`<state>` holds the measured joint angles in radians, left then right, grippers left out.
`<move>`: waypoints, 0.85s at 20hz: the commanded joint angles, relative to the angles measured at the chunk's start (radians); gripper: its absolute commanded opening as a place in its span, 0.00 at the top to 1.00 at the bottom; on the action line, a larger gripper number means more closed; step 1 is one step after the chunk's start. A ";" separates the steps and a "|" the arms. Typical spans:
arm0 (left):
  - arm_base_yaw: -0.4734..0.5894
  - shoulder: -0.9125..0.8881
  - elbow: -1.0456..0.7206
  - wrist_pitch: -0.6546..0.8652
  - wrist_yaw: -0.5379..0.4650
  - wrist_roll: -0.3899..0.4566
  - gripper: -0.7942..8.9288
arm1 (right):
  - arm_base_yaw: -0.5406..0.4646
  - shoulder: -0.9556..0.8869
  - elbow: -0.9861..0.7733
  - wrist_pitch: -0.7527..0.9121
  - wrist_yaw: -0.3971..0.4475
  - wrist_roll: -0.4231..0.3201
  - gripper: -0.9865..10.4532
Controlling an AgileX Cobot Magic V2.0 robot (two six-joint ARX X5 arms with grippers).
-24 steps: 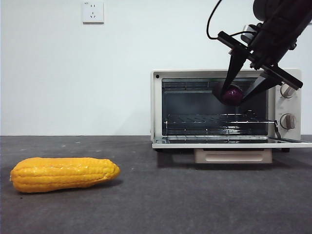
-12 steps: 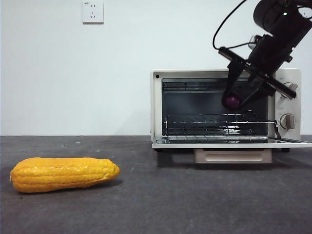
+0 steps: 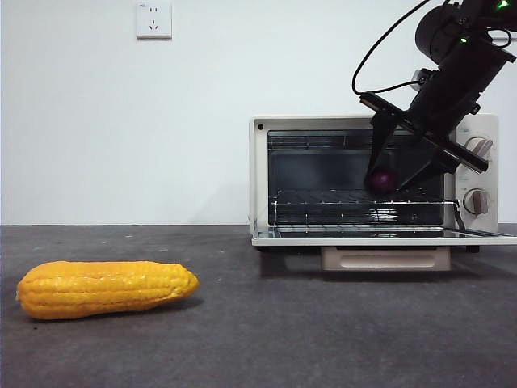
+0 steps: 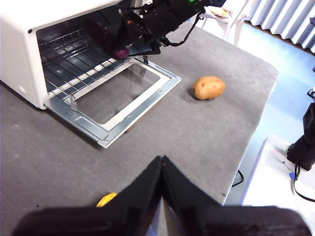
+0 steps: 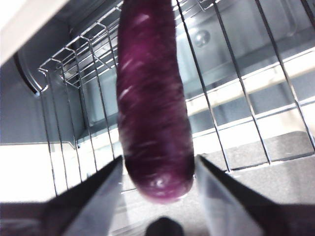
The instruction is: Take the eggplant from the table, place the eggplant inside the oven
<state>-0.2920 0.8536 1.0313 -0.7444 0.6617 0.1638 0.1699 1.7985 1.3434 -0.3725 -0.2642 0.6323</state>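
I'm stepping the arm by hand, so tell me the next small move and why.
Probably lower the right claw a little further and then open it. The eggplant is clamped between its jaws, pointing into the open oven and hanging just above the wire rack, not yet resting on it. The left claw waits, shut.

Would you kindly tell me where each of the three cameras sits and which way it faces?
Front view: low, at table height, looking level at the corn and open oven; the right gripper enters from above.
Left wrist view: on the waiting left arm, looking down across the table at a potato; left gripper shut.
Right wrist view: facing the oven rack; its jaws clamp the eggplant.
All three share the oven and eggplant.
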 commanded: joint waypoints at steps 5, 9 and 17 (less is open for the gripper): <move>-0.003 -0.001 -0.005 -0.003 0.000 0.004 0.92 | 0.019 0.012 0.002 -0.001 0.000 -0.005 0.68; -0.004 -0.001 -0.005 -0.014 0.000 0.005 0.92 | 0.021 0.007 0.002 -0.010 0.000 -0.005 0.64; -0.004 -0.001 -0.005 -0.016 0.000 0.016 0.92 | 0.021 -0.084 0.005 -0.080 0.003 -0.064 0.63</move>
<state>-0.2920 0.8536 1.0313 -0.7620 0.6617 0.1646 0.1894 1.7111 1.3449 -0.4572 -0.2619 0.5846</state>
